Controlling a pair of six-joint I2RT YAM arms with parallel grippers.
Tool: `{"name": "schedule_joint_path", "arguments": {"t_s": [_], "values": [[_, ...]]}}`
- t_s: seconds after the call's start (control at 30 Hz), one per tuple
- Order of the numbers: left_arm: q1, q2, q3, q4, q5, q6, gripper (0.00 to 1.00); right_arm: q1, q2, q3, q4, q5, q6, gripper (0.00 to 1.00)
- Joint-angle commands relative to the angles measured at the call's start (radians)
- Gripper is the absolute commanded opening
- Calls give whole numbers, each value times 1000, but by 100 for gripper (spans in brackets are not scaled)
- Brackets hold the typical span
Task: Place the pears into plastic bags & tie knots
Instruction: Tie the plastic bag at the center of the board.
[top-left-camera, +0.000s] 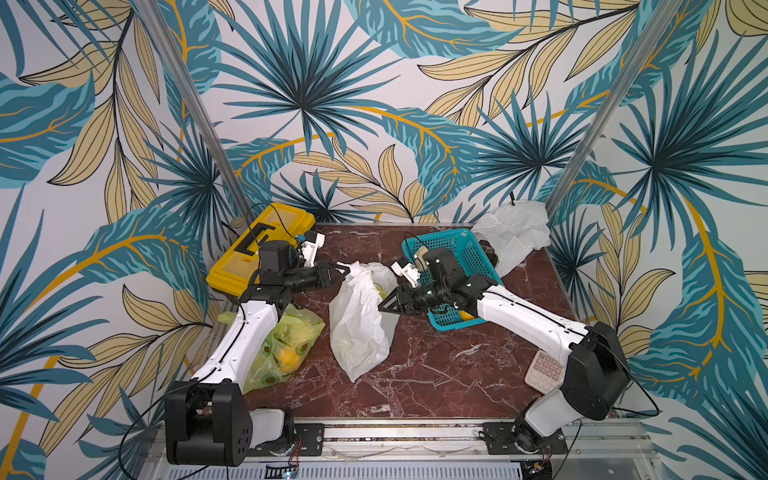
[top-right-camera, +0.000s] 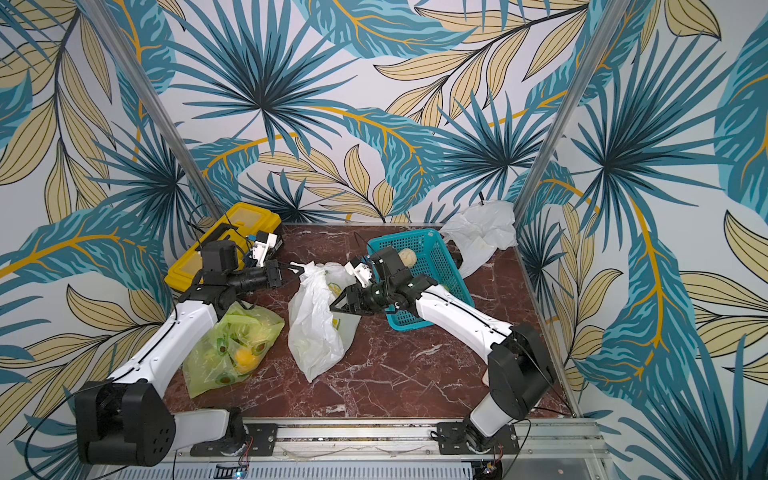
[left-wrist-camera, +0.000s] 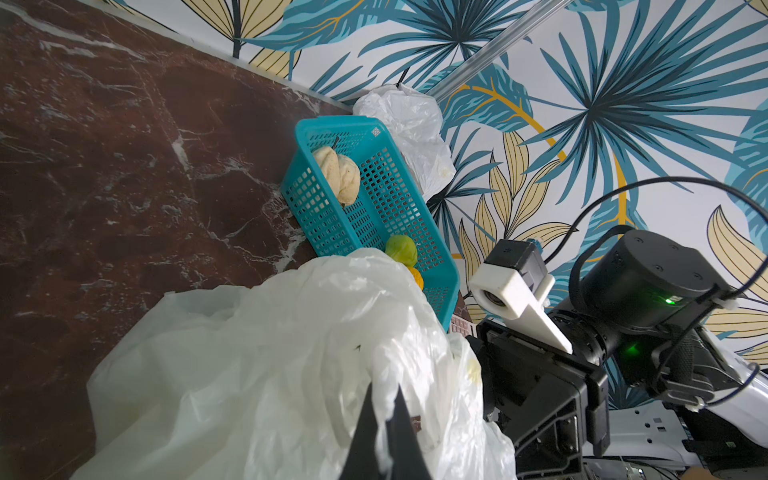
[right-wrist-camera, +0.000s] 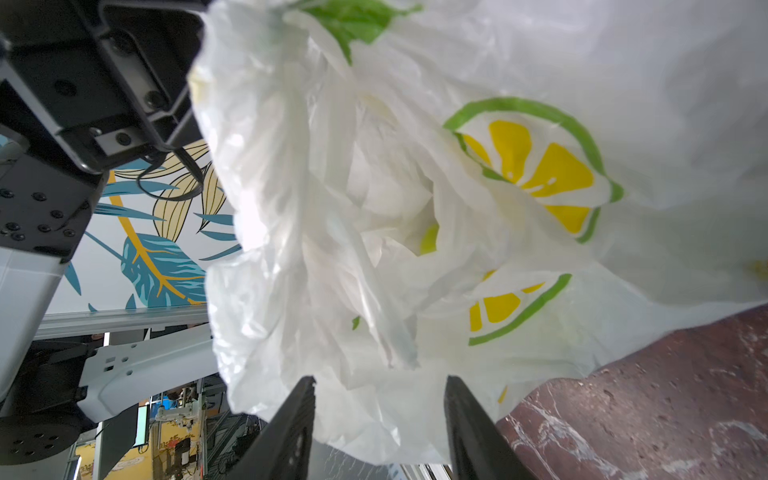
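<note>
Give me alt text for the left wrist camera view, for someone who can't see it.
The left gripper pinches a crumpled white plastic bag that fills the foreground over a dark red marble table. Behind it a teal mesh basket holds a lumpy cream item, a green fruit and an orange fruit.

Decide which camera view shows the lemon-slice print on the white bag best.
The right wrist view: the lemon-slice print looms large, yellow segments and green rim sharp. In both top views it is only small yellow-green specks on the white bag. The left wrist view shows plain crumpled plastic, no clear print.
</note>
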Motion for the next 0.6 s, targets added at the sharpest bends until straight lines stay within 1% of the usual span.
{"name": "schedule_joint_path", "arguments": {"t_s": [0.0,0.1,0.13,0.2,0.27,0.33,0.4,0.47,0.5,0.57], "values": [[-6,-29,-10,7,6,3,0,13,58,53,27,18,8,52],[-7,-37,-13,6,5,2,0,19,106,98,46,14,25,50],[-7,-39,-14,6,8,1,0,22,120,109,47,11,28,48],[-7,-44,-19,7,7,4,0,26,139,125,40,2,28,36],[-7,-45,-23,6,9,7,0,24,138,128,5,16,20,22],[4,-59,-32,6,0,9,0,16,119,128,-78,50,-22,9],[49,-93,-48,7,-16,5,0,-7,82,116,-194,120,-86,0],[119,-136,-70,3,-44,9,0,-30,36,112,-356,238,-183,0],[142,-153,-66,-29,-70,38,0,-40,25,112,-425,299,-219,0],[169,-163,-39,-166,-109,117,0,-55,12,111,-556,430,-277,0]]}}
